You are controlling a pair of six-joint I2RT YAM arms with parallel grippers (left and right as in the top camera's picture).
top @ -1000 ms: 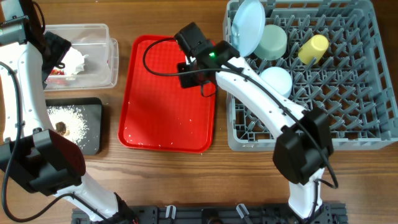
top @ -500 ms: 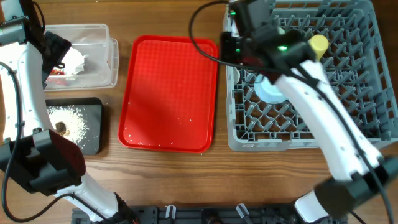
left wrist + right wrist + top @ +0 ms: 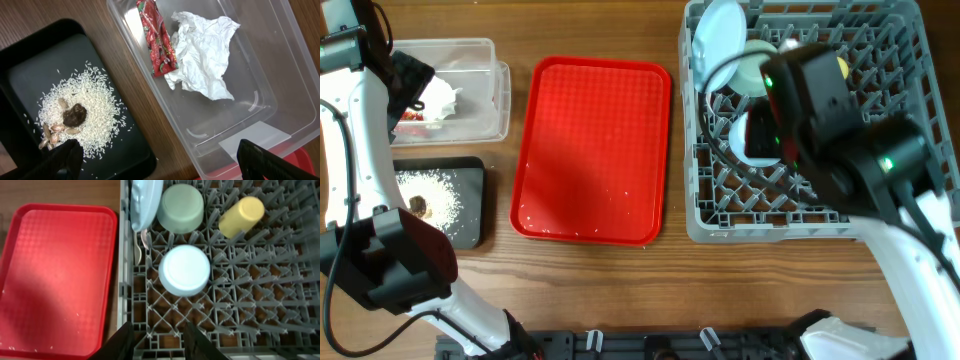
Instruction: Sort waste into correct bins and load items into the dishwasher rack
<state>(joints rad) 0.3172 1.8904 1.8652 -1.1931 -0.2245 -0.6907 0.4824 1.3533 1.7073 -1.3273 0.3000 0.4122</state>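
My left gripper is open and empty, held above the clear tub and the black tray. The tub holds the crumpled white napkin and the red wrapper. The black tray holds brown scraps on white crumbs. My right gripper is open and empty above the grey rack. In the rack stand the blue plate, the green bowl, the yellow cup, the upturned blue bowl and a white utensil.
The flat red serving tray lies between the bins and the rack, with only a few crumbs on it. The right arm covers much of the rack in the overhead view. The left arm runs along the table's left edge.
My right arm has swung from over the red tray to over the rack and risen toward the overhead camera. The left arm has not moved.
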